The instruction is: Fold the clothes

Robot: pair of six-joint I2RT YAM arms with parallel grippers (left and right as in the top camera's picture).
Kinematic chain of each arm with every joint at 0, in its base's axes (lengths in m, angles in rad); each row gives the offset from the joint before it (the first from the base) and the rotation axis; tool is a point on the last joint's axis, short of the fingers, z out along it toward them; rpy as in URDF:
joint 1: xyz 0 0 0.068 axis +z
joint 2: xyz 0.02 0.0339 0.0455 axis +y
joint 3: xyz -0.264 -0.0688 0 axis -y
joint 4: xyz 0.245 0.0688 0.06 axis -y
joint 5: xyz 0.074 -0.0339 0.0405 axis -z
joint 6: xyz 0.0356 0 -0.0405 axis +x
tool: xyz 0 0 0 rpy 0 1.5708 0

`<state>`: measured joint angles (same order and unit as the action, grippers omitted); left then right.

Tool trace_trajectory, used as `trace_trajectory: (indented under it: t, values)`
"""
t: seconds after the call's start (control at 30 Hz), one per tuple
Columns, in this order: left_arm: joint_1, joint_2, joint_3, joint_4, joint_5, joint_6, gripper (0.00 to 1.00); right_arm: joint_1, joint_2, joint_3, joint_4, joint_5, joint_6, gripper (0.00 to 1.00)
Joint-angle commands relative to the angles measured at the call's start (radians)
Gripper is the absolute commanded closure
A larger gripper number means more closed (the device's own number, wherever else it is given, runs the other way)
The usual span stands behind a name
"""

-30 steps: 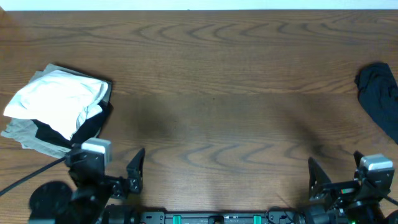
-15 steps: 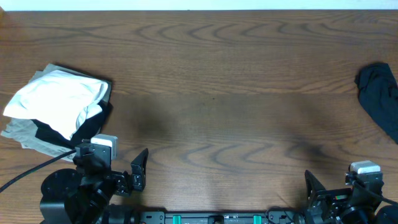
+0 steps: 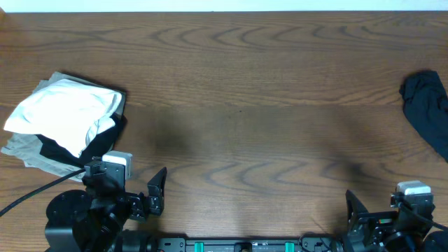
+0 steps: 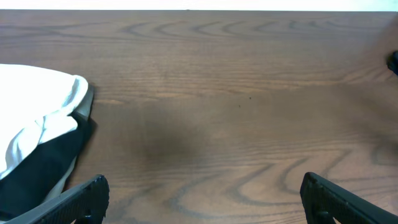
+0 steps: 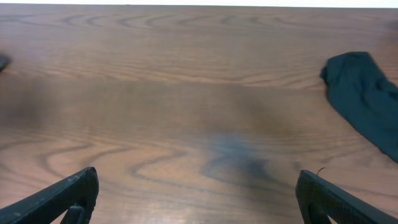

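A pile of clothes lies at the table's left: a white garment [image 3: 66, 112] on top, a beige piece [image 3: 28, 150] and a black piece [image 3: 105, 140] under it. The left wrist view shows the white garment [image 4: 37, 118] and the black piece [image 4: 43, 168] at its left edge. A dark crumpled garment [image 3: 427, 108] lies at the right edge and also shows in the right wrist view [image 5: 364, 93]. My left gripper [image 4: 202, 202] is open and empty at the front left [image 3: 136, 196]. My right gripper [image 5: 196, 199] is open and empty at the front right [image 3: 381, 217].
The brown wooden table [image 3: 238, 91] stretches between the two heaps. A black cable [image 3: 35, 192] runs from the left arm off the left edge. The table's far edge meets a white strip at the top.
Both arms have come down a little over the last second. The garments have not moved.
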<state>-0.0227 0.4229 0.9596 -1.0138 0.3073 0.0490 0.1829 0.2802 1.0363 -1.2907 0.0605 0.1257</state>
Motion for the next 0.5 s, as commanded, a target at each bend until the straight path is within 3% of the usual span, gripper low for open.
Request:
trace_trajectory:
  t: [0.0,0.2,0.47]
  values:
    - [-0.002,-0.002,0.000,0.000,-0.009,-0.009,0.02,-0.015,-0.006,-0.027,0.015,0.079,0.005,0.01]
    - [-0.002,-0.002,0.000,0.000,-0.009,-0.008,0.02,-0.023,-0.084,-0.163,0.188,0.089,-0.072,0.01]
    - [-0.002,-0.002,0.000,0.000,-0.009,-0.009,0.02,-0.024,-0.276,-0.430,0.445,0.089,-0.071,0.01]
